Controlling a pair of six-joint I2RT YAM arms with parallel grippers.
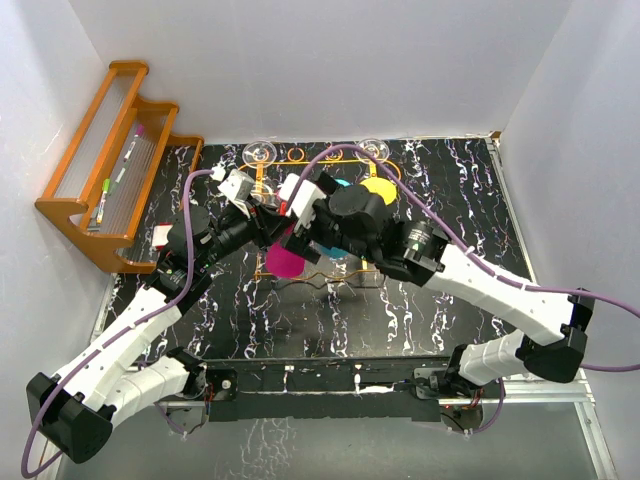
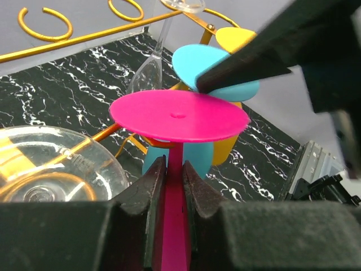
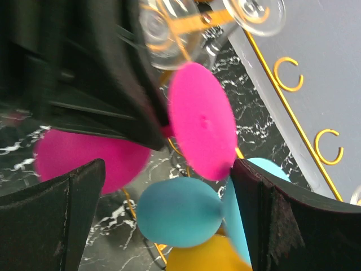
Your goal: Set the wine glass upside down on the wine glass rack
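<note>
My left gripper (image 1: pixel 268 212) (image 2: pixel 173 169) is shut on the stem of the pink wine glass (image 2: pixel 179 116). Its bowl (image 1: pixel 283 258) shows pink below the arms, and its round foot points toward the orange wire rack (image 1: pixel 297 155) (image 2: pixel 84 36). My right gripper (image 1: pixel 300 232) (image 3: pixel 169 189) is open and holds nothing. Its fingers (image 3: pixel 56 220) stand on either side of the pink foot (image 3: pixel 203 127) and a blue glass bowl (image 3: pixel 177 212). One right finger crosses the left wrist view's upper right (image 2: pixel 271 62).
A blue glass (image 1: pixel 340 185) and a yellow glass (image 1: pixel 378 187) hang on the rack. Clear glasses sit upside down on it at the back left (image 1: pixel 260 152) and back right (image 1: pixel 375 150). A stepped wooden shelf (image 1: pixel 110 170) stands at the left wall.
</note>
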